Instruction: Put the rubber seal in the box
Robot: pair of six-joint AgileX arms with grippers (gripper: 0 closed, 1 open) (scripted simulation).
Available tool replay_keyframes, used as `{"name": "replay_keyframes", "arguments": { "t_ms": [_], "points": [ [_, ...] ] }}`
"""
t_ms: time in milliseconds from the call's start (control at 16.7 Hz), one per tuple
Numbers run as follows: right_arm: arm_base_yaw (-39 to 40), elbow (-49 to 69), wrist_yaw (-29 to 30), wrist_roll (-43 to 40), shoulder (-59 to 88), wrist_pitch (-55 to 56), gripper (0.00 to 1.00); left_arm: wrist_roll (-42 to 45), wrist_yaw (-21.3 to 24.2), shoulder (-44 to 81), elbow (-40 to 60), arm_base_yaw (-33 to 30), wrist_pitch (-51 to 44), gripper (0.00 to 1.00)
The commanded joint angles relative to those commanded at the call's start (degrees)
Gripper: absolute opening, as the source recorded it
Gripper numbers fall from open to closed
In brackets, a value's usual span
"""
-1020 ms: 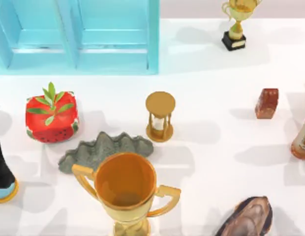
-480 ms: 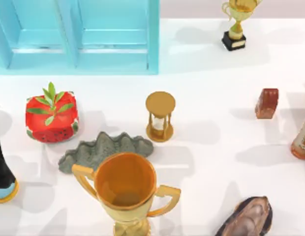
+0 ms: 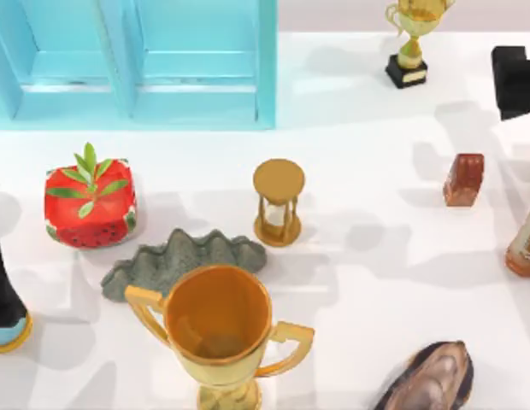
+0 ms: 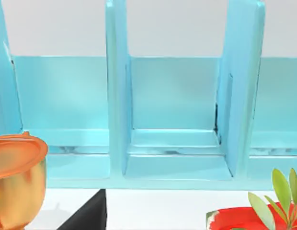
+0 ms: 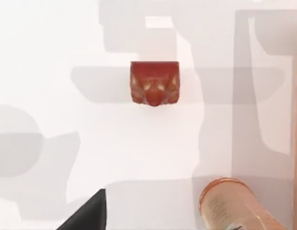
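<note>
From above, the right gripper point(image 3: 515, 81) hangs beyond the rubber seal point(image 3: 464, 179), its pincer state untellable, while the right wrist view adds the bottle point(image 5: 232, 206) nearby.

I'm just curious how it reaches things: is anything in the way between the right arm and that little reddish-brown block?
Nothing visible is. The right arm has come in at the table's right edge, behind the rubber seal, with bare table between them. The orange-brown bottle stands to the seal's front right, apart from it.
</note>
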Motion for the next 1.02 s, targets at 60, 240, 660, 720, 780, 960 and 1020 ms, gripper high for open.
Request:
{"name": "replay_keyframes", "arguments": {
  "t_ms": [60, 240, 660, 720, 780, 960, 1020],
  "points": [
    [0.45, 4.65, 0.00, 0.50, 4.92, -3.20, 1.00, 0.00, 0.00, 0.00, 0.00, 0.00, 0.00, 1.00],
    [1.62, 17.35, -0.04, 1.84, 17.94, -11.26, 1.00, 0.00, 0.00, 0.00, 0.00, 0.00, 0.00, 1.00],
    [2.88, 31.36, -0.17, 3.24, 31.79, -19.54, 1.00, 0.00, 0.00, 0.00, 0.00, 0.00, 0.00, 1.00],
    [2.88, 31.36, -0.17, 3.24, 31.79, -19.54, 1.00, 0.00, 0.00, 0.00, 0.00, 0.00, 0.00, 1.00],
    [2.88, 31.36, -0.17, 3.24, 31.79, -19.54, 1.00, 0.00, 0.00, 0.00, 0.00, 0.00, 0.00, 1.00],
    [2.57, 31.07, -0.17, 3.18, 31.73, -19.26, 1.00, 0.00, 0.00, 0.00, 0.00, 0.00, 0.00, 1.00],
    [2.66, 30.38, -0.17, 3.11, 31.83, -18.54, 1.00, 0.00, 0.00, 0.00, 0.00, 0.00, 0.00, 1.00]
  ]
}}
